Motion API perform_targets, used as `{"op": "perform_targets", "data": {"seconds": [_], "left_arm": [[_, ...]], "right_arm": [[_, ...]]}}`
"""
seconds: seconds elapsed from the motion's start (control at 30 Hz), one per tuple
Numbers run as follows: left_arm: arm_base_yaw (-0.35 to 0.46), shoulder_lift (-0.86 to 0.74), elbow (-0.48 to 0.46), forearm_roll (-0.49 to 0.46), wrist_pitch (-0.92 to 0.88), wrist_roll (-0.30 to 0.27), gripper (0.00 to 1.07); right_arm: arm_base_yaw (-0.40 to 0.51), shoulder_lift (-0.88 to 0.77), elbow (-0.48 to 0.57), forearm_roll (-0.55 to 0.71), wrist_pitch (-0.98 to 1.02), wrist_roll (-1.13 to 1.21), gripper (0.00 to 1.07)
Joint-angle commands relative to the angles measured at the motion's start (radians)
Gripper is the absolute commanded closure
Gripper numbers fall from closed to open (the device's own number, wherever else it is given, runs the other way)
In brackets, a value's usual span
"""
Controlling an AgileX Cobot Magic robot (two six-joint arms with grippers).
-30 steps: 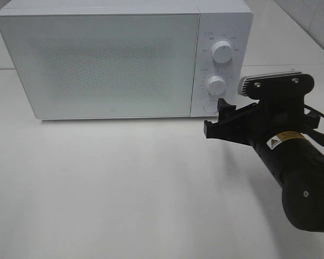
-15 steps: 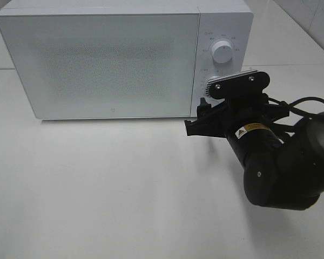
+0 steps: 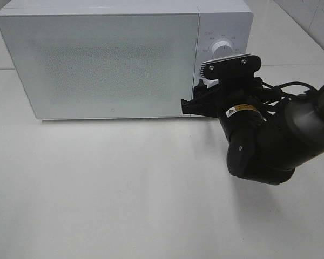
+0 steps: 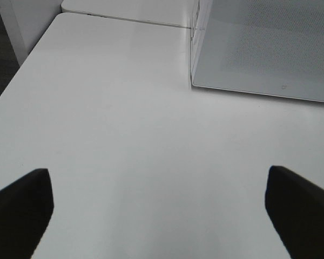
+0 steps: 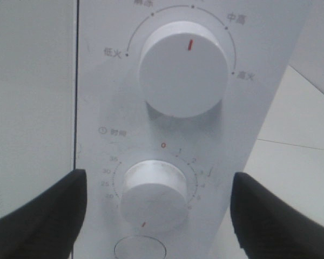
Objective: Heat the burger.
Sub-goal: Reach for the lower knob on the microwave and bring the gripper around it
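Pincers gaping, empty, right pincer facing timer knob, left pincer over table

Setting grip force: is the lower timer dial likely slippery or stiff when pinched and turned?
Lower dial looks like smooth white plastic, no ribbing visible: probably slippery, but rigid. Microwave is a big box sitting flat on the table, so it likely stays put under a twist.

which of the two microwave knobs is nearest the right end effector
The lower knob, ringed with timer numbers: it lies straight ahead between the right end effector's open fingers, while the upper knob stands farther off.
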Motion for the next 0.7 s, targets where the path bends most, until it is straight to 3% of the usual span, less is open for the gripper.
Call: {"op": "perform_targets", "data": {"seconds": [0.03,0.7], "left_arm": [[0.003,-0.015,0.001,0.0,-0.011,0.002,0.06],[0.003,-0.015,0.001,0.0,-0.011,0.002,0.06]], "right_arm": [[-0.008,0.029,-0.036,-0.008,-0.053,-0.001,0.34],[-0.066,0.082,-0.096,-0.052,-0.004,0.156,0.34]]}}
